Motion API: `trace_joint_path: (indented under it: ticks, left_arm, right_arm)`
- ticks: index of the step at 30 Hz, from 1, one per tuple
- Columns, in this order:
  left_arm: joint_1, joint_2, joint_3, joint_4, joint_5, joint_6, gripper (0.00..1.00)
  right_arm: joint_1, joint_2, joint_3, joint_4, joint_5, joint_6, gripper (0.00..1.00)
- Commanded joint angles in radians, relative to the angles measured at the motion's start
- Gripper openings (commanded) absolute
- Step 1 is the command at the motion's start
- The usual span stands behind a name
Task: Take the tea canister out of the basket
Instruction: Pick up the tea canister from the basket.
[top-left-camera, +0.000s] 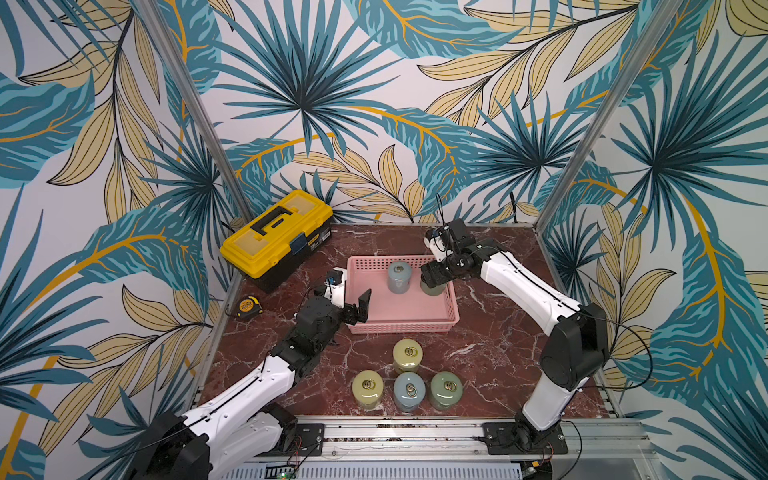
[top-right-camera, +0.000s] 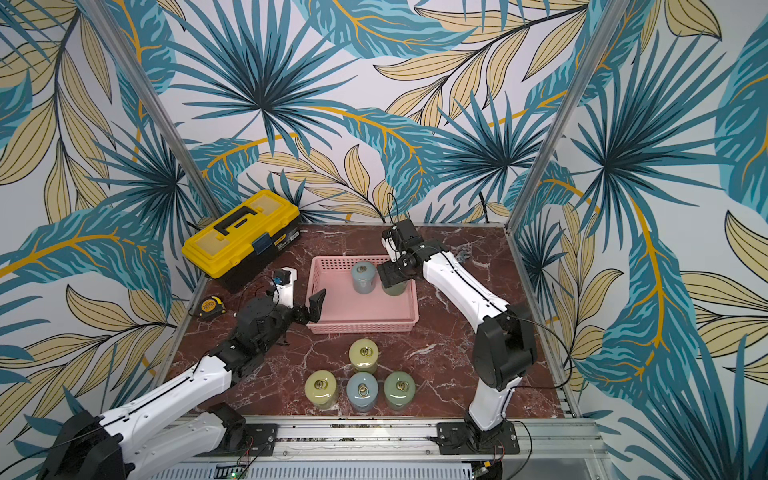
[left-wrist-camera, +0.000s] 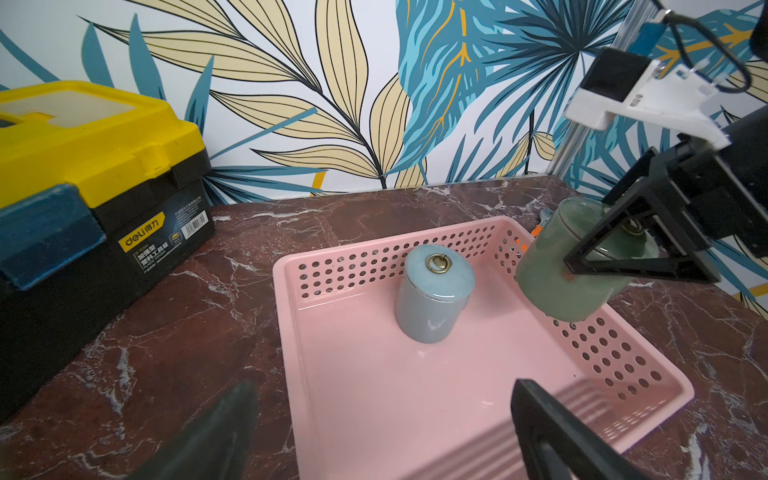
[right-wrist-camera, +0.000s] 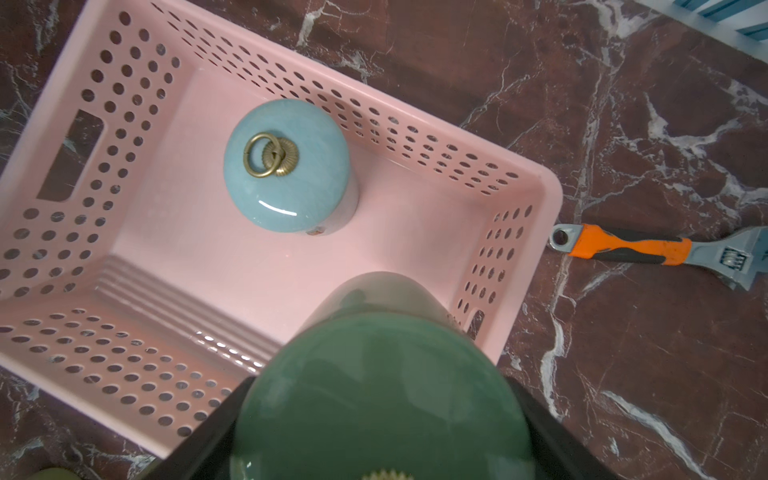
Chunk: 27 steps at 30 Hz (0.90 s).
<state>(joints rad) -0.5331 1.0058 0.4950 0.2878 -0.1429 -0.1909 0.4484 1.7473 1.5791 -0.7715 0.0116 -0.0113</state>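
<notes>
Front row, nearest the lens: three squat lidded canisters of glazed ceramic, each with a brass ring on top, standing upright and close together on the red-brown marble-patterned tabletop (top-left-camera: 498, 345). They are the pale yellow canister (top-left-camera: 368, 388), the grey-blue front canister (top-left-camera: 409, 391) and the sage-green front canister (top-left-camera: 446, 390). Just behind them stands the olive-yellow canister (top-left-camera: 407, 355).

Mid-table: shallow rectangular pink plastic basket (top-left-camera: 403, 328) (top-right-camera: 361, 328) with perforated sides and a solid floor.
- Inside, toward the far wall: blue-grey lidded ceramic canister (top-left-camera: 399, 277) (right-wrist-camera: 286, 166), upright on the floor and untouched.
- Green glazed ceramic canister (top-left-camera: 432, 290) (left-wrist-camera: 552, 282) (right-wrist-camera: 382, 407): clamped at its lid between the black fingers of the right gripper (top-left-camera: 433, 277). It is tilted and, in the left wrist view, its base looks raised off the pink floor. It sits over the basket's right side near the far corner, within the basket's outline.

Left gripper (top-left-camera: 360, 309) (top-right-camera: 313, 309): jaws spread wide and holding nothing. It is at the basket's left wall, with one finger (left-wrist-camera: 552, 436) over the interior and the other outside over the table.

Surroundings:
- Yellow-and-black plastic toolbox (top-left-camera: 276, 237), lid shut, at the far left corner.
- Yellow-and-black tape measure (top-left-camera: 248, 307) at the left table edge, nearer than the toolbox.
- Steel adjustable wrench with an orange-and-black handle (right-wrist-camera: 648, 251), flat on the table just outside the basket's right wall.
</notes>
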Motion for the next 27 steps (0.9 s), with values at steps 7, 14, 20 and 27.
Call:
trace_joint_path:
  ticks: [7,14,20,27]
  left_arm:
    - [0.005,-0.018,-0.035,0.015,-0.014,-0.001,1.0]
    - [0.005,-0.021,-0.036,0.015,-0.016,-0.001,1.0]
    - [0.006,-0.023,-0.039,0.015,-0.019,0.001,1.0]
    - [0.004,-0.023,-0.039,0.016,-0.022,0.002,1.0]
  right_arm:
    - [0.027,-0.164,-0.102,-0.01,0.031,0.042,0.51]
    - [0.057,-0.267,-0.185,-0.029,0.053,0.074,0.5]
    - [0.095,-0.345,-0.246,-0.046,0.081,0.107,0.5]
    - [0.15,-0.42,-0.308,-0.06,0.115,0.154,0.5]
